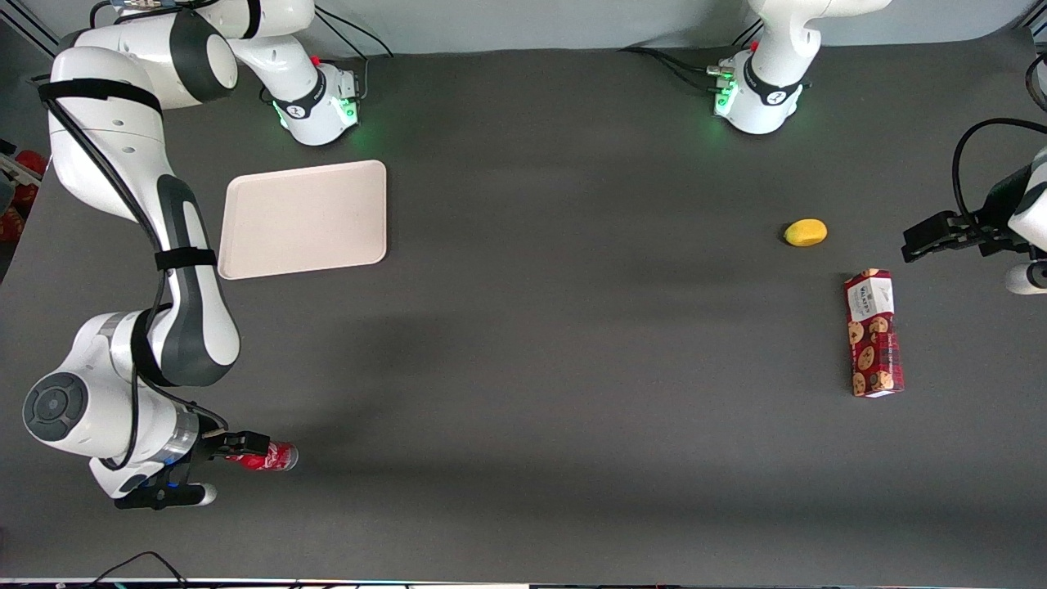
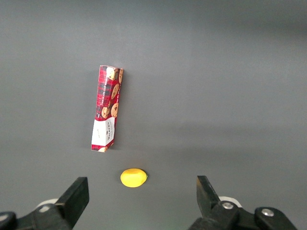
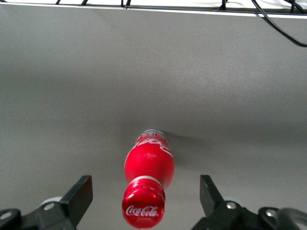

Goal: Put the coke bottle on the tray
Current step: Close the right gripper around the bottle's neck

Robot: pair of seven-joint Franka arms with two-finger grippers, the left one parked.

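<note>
Dark grey table (image 1: 523, 327): the gripper (image 3: 144, 201) hangs spread wide, holding nothing, its fingers flanking the upright coke bottle (image 3: 148, 184). Closing off-centre could topple it, well short of the tray (image 1: 304, 218).

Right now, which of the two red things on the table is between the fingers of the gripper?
The coke bottle, slim with a red cap, stands between the open gripper fingers. The larger red cookie box lies toward the parked arm's end, beside the yellow fruit.
</note>
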